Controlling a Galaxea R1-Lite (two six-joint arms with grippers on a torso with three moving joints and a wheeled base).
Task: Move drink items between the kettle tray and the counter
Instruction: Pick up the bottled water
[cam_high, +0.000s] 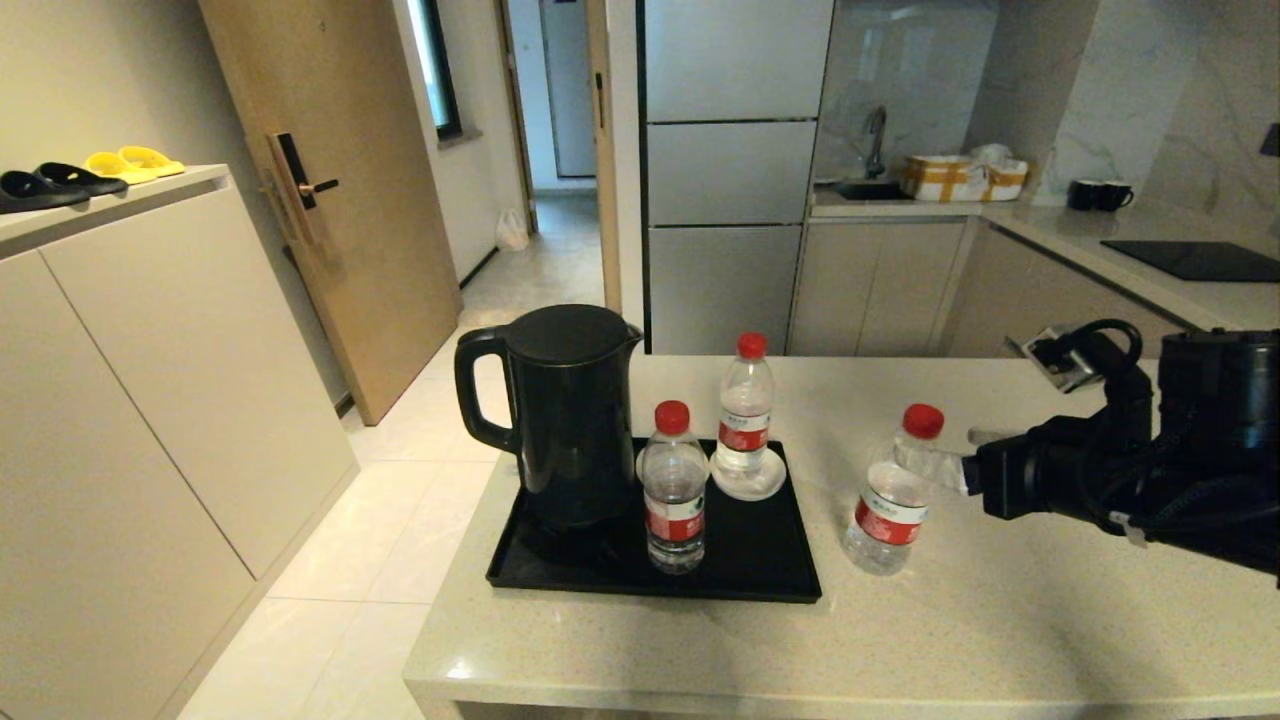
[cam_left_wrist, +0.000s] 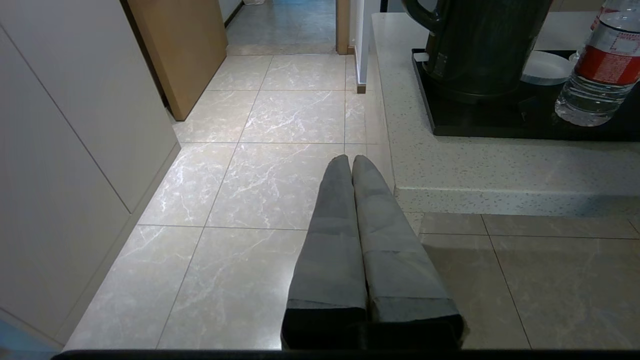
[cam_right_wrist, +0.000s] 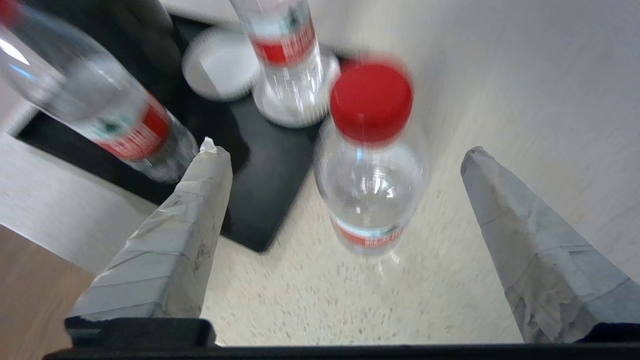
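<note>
**Open gripper at the counter bottle**

The right gripper (cam_right_wrist: 345, 150) hangs with its fingers spread wide, nothing between them but air, just beside the upper part of the bottle on the counter (cam_high: 890, 490). That bottle stands upright on the beige counter (cam_high: 1000, 600), near the kettle tray (cam_high: 760, 570) but off it. In the right wrist view its red cap sits between the two taped fingers (cam_right_wrist: 195, 210), neither of which touches the plastic.

Two more bottles are on the tray: the front bottle (cam_high: 675, 490) beside the black kettle (cam_high: 570, 410), and the back bottle (cam_high: 745, 410) standing on a white saucer (cam_high: 748, 480).

The step in hand looks like either an approach to grasp or a fresh release — the pictures alone cannot settle which. A grasp would call for bringing the fingers level around the body below the shoulder, then closing gently; thin plastic will likely give.

The left gripper (cam_left_wrist: 350, 165) is parked low over the floor beside the counter edge, fingers pressed together.

The labels are red and white — their printing is too small to read.
</note>
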